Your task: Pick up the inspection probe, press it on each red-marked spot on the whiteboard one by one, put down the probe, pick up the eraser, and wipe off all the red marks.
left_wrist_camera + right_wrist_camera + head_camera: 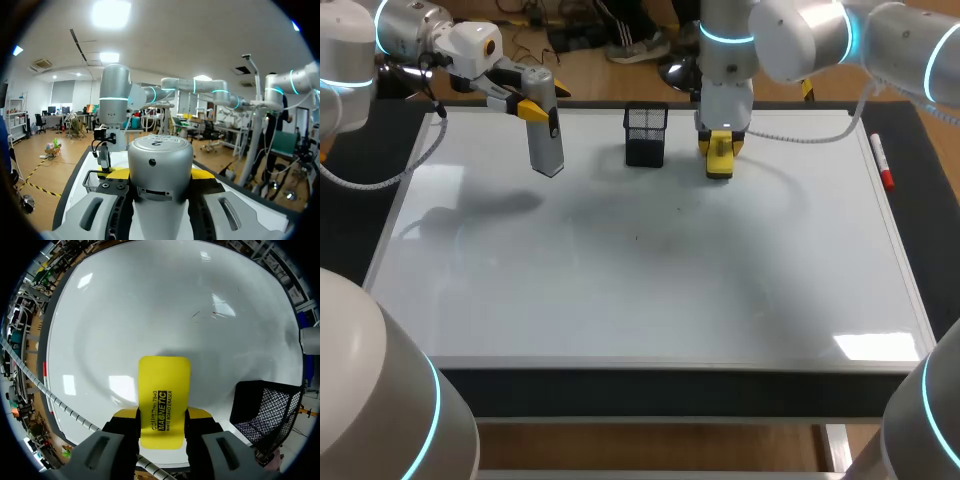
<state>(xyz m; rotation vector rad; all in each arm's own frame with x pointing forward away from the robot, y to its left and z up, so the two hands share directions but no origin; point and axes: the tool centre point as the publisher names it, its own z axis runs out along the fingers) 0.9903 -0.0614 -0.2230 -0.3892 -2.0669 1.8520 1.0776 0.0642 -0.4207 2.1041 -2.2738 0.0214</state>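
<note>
The whiteboard [620,300] was seen lying flat on the dark counter [650,390], its near half blank. A few faint dark flecks [638,237] were made out near the middle; no clear red mark could be picked out. At the right edge a red-capped marker [881,160] was laid along the frame. Farther back, the grey inspection probe [546,140] was held upright in the left jaws, which were closed on its upper body from both sides, its lower end apparently clear of the board. A black mesh basket [646,135] stood beside it. Just right of the basket, the yellow eraser [720,160] was clamped between the right jaws, at or just above the surface.
</note>
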